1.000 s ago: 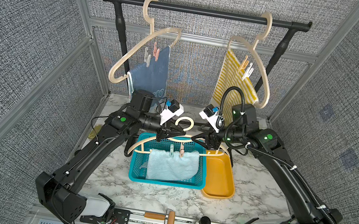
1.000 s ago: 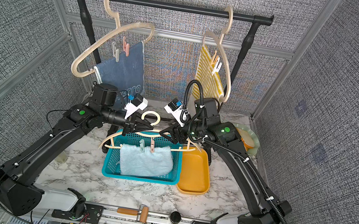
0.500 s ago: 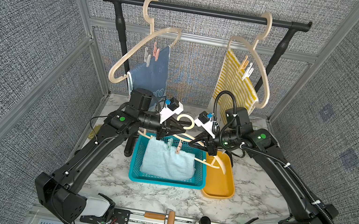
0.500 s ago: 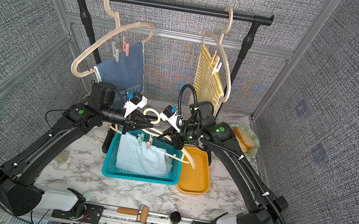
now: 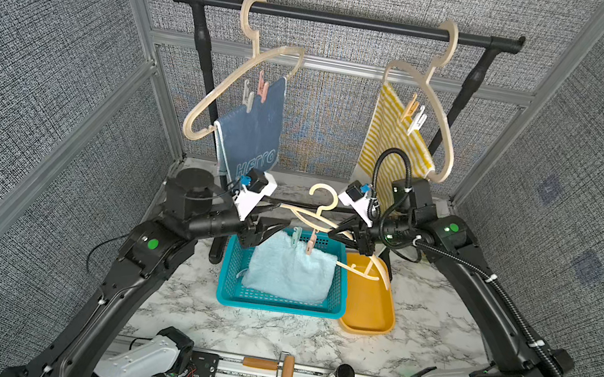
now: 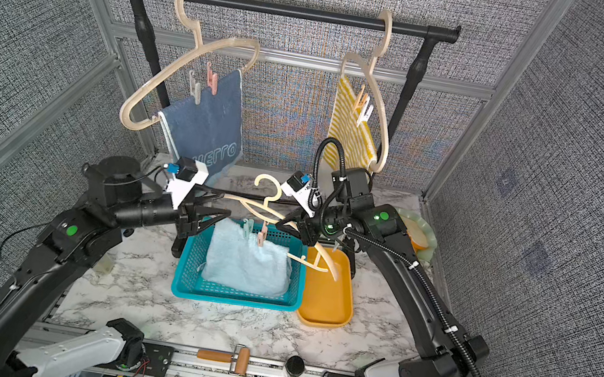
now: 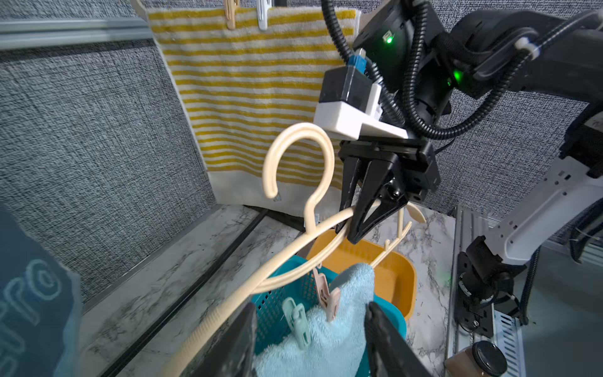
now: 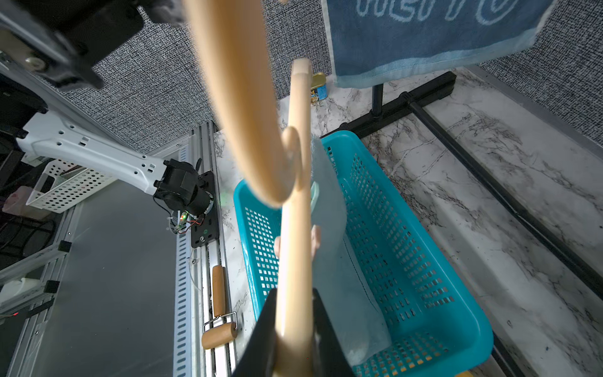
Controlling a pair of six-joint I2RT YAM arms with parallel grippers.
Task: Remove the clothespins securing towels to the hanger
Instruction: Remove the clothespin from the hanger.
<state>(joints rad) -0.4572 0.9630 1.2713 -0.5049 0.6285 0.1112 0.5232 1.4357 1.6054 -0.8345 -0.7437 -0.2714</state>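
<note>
R gripper (image 7: pixel 354 228) clamped tight on beige hanger (image 7: pixel 328 166), arm reaching in from right. L gripper (image 5: pixel 284 213) approx half open, empty, beside hanger's left end, over teal basket (image 5: pixel 229 289).

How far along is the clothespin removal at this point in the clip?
Done: nothing visible; the orange tray holds no pins. In hand: the right end effector grips a hanger off the rail, over the teal basket, its aqua towel pinned by a mint pin and a pink pin; the left end effector is open beside it. Left: all six pins, two each on the blue towel and striped towel too.
</note>
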